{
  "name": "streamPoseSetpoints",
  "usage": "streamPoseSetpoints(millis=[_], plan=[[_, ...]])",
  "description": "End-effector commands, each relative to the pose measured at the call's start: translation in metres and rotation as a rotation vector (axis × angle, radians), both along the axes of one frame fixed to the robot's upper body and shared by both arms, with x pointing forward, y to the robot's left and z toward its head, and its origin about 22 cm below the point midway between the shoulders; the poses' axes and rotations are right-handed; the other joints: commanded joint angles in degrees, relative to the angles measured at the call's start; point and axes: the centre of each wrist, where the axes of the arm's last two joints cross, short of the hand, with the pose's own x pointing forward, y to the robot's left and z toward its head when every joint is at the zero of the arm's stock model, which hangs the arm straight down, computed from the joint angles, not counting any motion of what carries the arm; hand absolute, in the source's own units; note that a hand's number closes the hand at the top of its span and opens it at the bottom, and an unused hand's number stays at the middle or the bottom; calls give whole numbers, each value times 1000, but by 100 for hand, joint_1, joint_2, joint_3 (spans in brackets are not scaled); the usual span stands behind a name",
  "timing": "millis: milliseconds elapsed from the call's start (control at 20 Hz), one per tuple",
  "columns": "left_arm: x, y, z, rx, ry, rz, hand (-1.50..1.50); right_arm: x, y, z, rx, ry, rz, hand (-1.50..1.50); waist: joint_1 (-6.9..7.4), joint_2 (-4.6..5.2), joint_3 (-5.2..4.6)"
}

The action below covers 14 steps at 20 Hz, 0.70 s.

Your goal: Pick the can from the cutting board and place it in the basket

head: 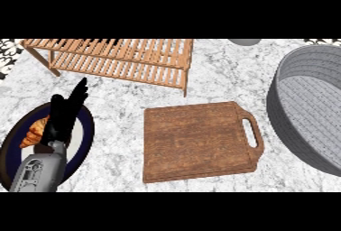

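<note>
The brown wooden cutting board [196,140] lies flat at the middle of the counter, handle slot to the right, and its top is bare. No can shows anywhere in this view. The grey woven basket [313,108] sits at the right edge, partly cut off; the part of its inside that shows holds nothing. My left hand [61,122] is at the left, fingers straight and pointing up, open and holding nothing. My right hand is out of the view.
Under my left hand sits a dark-rimmed plate [89,135] with a croissant [34,133] on it. A slatted wooden rack [120,56] stands at the back left. A grey rounded object [245,41] peeks in at the top edge.
</note>
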Motion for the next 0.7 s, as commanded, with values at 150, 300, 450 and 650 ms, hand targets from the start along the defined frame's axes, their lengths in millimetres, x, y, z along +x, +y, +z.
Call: streamPoseSetpoints(millis=[150, 300, 450, 650], plan=[[-6, 0, -1, -14, 4, -8, 0, -1, -14, -57, -3, 53, 6, 150, 2, -8, -2], [3, 14, -3, 1, 10, -7, 0, 15, -36, -89, 105, 56, 17, 150, 21, 13, 1], [-3, 19, 2, 0, -7, -4, 0, 13, -58, -94, 229, 69, -55, 150, 34, 5, 1], [-9, 1, -9, -5, -4, 0, 0, 14, -52, -90, 312, 37, -4, -150, 4, -9, -3]])
